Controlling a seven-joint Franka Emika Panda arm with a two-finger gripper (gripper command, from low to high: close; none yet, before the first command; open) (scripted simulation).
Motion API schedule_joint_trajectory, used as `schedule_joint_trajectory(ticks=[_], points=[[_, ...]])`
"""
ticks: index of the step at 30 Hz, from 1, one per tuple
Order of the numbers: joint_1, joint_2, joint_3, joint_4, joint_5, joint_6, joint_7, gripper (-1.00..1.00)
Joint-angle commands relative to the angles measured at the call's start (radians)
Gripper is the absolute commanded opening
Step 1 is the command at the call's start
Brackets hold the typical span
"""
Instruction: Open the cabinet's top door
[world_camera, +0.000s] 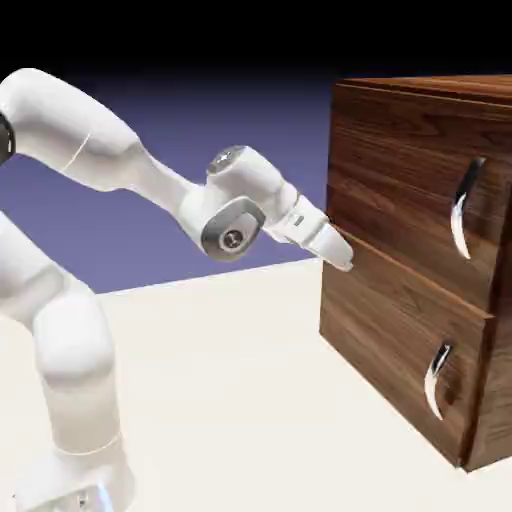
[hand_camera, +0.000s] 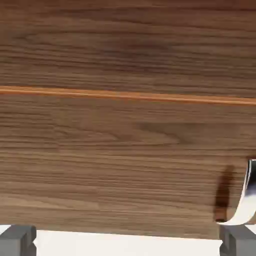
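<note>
- The large boxy dark walnut wood-grain cabinet (world_camera: 400, 290) stands on the pale tabletop (world_camera: 230, 390), at its right side in the exterior view.
- Its top door (world_camera: 400, 170), the taller upper panel with a curved chrome handle (world_camera: 464, 208), sits flush and shut.
- The white arm's tool (world_camera: 343, 256) points slantwise down at the cabinet's front near the seam between the panels, well apart from that handle.
- In the hand view the grey fingertips (hand_camera: 19, 240) stand wide apart, holding nothing; the shorter lower panel's chrome handle (hand_camera: 244, 200) shows at right.

The cabinet (world_camera: 400, 300) is dark walnut wood-grain, its handles chrome. The arm (world_camera: 90, 150) is white, the bench (world_camera: 230, 400) cream. The backdrop (world_camera: 200, 120) is blue-violet.
</note>
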Motion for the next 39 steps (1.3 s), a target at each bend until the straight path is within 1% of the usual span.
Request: schedule_joint_trajectory(ticks=[1,39], points=[[0.017,-0.007,-0.019,0.009,-0.044,-0.002,-0.017,1.00],[0.645,-0.273,-0.730,0.360,-1.696,-0.060,-0.677,1.00]])
